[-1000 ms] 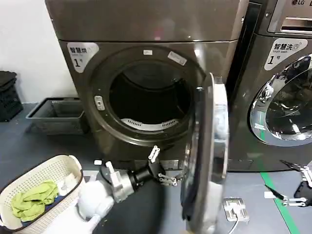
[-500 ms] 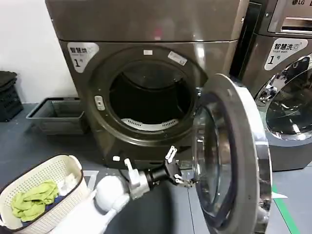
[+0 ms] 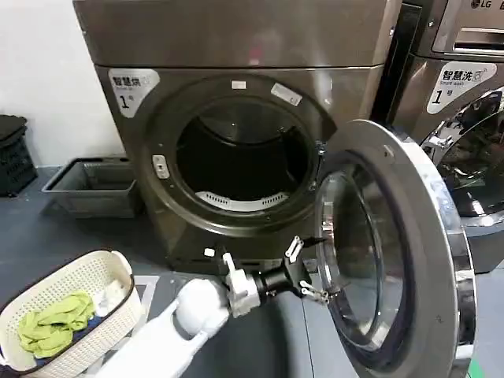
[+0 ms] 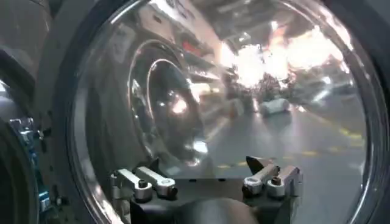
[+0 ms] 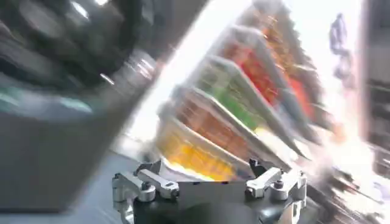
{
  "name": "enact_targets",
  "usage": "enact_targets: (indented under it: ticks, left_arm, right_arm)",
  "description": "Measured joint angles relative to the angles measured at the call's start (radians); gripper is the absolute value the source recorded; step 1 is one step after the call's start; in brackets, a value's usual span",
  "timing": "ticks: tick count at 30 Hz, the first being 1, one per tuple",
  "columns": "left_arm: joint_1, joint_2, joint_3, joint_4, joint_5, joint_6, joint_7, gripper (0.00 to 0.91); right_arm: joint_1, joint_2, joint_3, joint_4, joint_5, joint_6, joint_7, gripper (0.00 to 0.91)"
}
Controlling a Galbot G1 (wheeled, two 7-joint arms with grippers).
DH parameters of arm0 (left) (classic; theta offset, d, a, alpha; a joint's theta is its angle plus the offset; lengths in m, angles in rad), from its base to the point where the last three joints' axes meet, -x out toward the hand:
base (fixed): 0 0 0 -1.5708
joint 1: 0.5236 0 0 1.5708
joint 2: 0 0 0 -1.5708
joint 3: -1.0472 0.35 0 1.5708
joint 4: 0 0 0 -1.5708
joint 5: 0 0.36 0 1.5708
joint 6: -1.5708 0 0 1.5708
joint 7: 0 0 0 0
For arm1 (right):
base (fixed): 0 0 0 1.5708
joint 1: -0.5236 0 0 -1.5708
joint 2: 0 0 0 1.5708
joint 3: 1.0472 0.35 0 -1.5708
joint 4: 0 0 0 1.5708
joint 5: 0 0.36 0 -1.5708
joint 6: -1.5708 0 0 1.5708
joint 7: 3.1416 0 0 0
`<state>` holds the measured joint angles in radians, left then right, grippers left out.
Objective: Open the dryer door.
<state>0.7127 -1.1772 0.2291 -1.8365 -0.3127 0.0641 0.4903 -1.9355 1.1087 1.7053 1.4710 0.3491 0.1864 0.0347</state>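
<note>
Dryer door (image 3: pixel 394 252): a large round porthole door with a wide shiny chrome rim and a dark tinted glass bowl is seen swung open, at about 4 o'clock in the head view. Its grey inner side is turned toward the drum opening, and it is hinged at the right edge of that opening.

Door glass, close up (image 4: pixel 231 103): in the left wrist view the curved window is seen ringed by a dark frame, with room reflections spread across it.

Dryer (image 3: pixel 236 118): one bronze-brown machine is placed at 12 o'clock, marked with a label bearing the numeral 1. One round drum opening (image 3: pixel 240 161) is exposed, dark inside, with a pale ribbed part at its bottom.

Left gripper (image 3: pixel 307 272): it is held at about 6 o'clock, just beside the lower inner edge of the door. Its two fingers are spread apart and nothing is held between them. Whether the door is touched cannot be told.

Right gripper (image 5: pixel 210 179): its fingers are seen apart with nothing between them, before a blurred background.

Laundry basket (image 3: pixel 94 272): one cream perforated basket is placed at 8 o'clock. Inside it, green cloth (image 3: pixel 51 323) and a white item are held.

Floor crate (image 3: pixel 94 185): one grey crate is set at 9 o'clock, against the wall; its contents cannot be told.

Second machine (image 3: pixel 465 118): one LG-logo machine is placed at 2 o'clock, with its own chrome-rimmed door closed.
</note>
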Motion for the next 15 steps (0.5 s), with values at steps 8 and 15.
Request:
enact_targets:
  ticks: [8, 15]
  left_arm:
    - [-0.036, -0.043, 0.035, 0.049, 0.017, -0.01, -0.03, 0.907]
    - [-0.077, -0.089, 0.088, 0.096, 0.046, -0.031, -0.052, 0.907]
  right_arm:
    - [-0.019, 0.074, 0.092, 0.016, -0.002, -0.16, 0.093, 0.907]
    - [-0.017, 0.124, 0.166, 0.01, -0.044, -0.284, 0.125, 0.907]
